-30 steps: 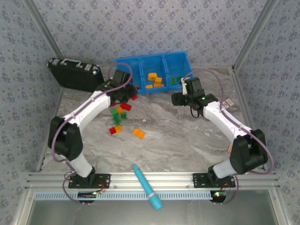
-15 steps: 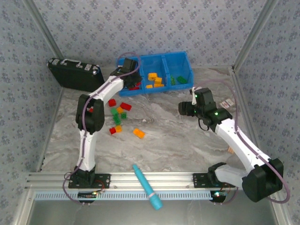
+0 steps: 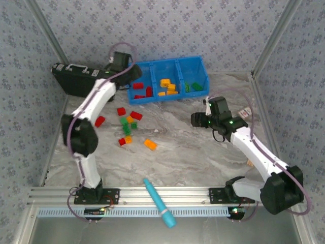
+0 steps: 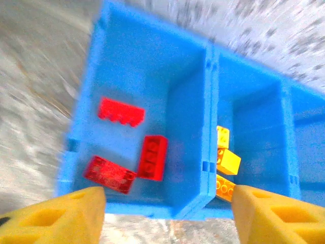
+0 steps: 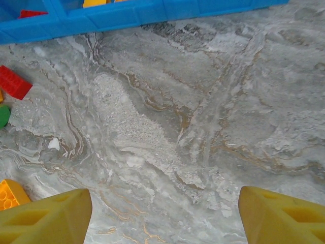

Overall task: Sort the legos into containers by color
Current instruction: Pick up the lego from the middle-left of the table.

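Where blue plastic walls (image 4: 184,114) rise, studded bricks (image 4: 152,157) lie.

Bright blue plastic three-compartment bin (image 3: 167,71) sits upright, pretty sorted: three small red plastic bricks (image 4: 153,157) lie flat in the left slot, orange-yellow ones (image 3: 167,86) in the middle, green ones (image 3: 193,86) on the right. Loose red, green and orange bricks (image 3: 136,115) lie scattered just in front.

Case: black hard case (image 3: 80,80), silver latches, far left on the surface (image 3: 203,152).
Tool: light-blue pen-like tool (image 3: 159,202), slantwise across the near rail (image 3: 203,193).
Surface: grey marble pattern.
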Robot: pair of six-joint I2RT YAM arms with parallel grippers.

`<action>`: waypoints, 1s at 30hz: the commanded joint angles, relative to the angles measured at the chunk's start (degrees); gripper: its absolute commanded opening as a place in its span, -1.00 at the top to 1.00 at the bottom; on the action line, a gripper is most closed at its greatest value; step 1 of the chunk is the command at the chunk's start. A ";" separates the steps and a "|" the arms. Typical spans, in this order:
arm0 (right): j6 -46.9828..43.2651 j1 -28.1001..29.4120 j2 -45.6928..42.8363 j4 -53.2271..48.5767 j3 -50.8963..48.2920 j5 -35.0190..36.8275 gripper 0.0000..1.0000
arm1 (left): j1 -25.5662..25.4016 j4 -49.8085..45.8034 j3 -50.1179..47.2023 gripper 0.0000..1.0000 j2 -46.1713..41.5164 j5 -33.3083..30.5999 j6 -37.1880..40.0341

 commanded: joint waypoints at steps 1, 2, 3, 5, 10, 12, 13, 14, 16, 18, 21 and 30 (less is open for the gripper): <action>0.50 -0.02 2.61 2.48 0.77 -2.90 -0.56 | 3.64 -6.32 -5.04 -0.47 -11.31 -0.70 9.49; 0.41 0.06 3.34 2.69 1.03 -3.21 -0.56 | 5.67 -6.78 -7.14 -0.51 -13.56 2.04 10.66; 0.20 0.19 4.13 2.97 1.41 -3.58 -0.56 | 8.01 -8.24 -10.49 -0.55 -16.15 5.36 12.60; -0.01 0.69 5.77 3.39 2.44 -4.25 -0.56 | 12.45 -9.99 -16.35 -0.61 -20.41 8.79 17.05; -1.31 2.28 9.19 2.69 5.57 -4.09 -0.55 | 19.07 -19.93 -21.61 -0.69 -22.22 12.64 36.73; -1.44 2.97 10.12 2.26 6.79 -3.87 -0.55 | 19.05 -19.49 -24.44 -0.69 -22.47 8.78 41.10; -1.44 3.34 10.63 1.96 7.42 -3.83 -0.55 | 19.08 -17.27 -26.66 -0.70 -22.60 7.90 43.38; -1.44 3.71 10.99 1.55 8.16 -3.70 -0.56 | 19.12 -14.20 -29.14 -0.71 -22.71 7.63 45.75; -1.61 4.72 11.41 1.03 9.04 -3.05 -0.55 | 19.36 -7.90 -33.29 -0.73 -22.18 7.35 49.21; -1.71 5.62 11.61 0.06 9.92 -2.13 -0.55 | 19.62 -3.72 -34.92 -0.73 -20.72 6.53 51.05; -1.77 7.24 10.86 -1.70 10.80 0.10 -0.56 | 20.29 -1.68 -34.67 -0.73 -17.97 5.30 52.69; -0.64 8.23 10.60 -1.12 8.87 1.08 -0.57 | 21.73 4.58 -35.13 -0.79 -9.78 1.70 56.35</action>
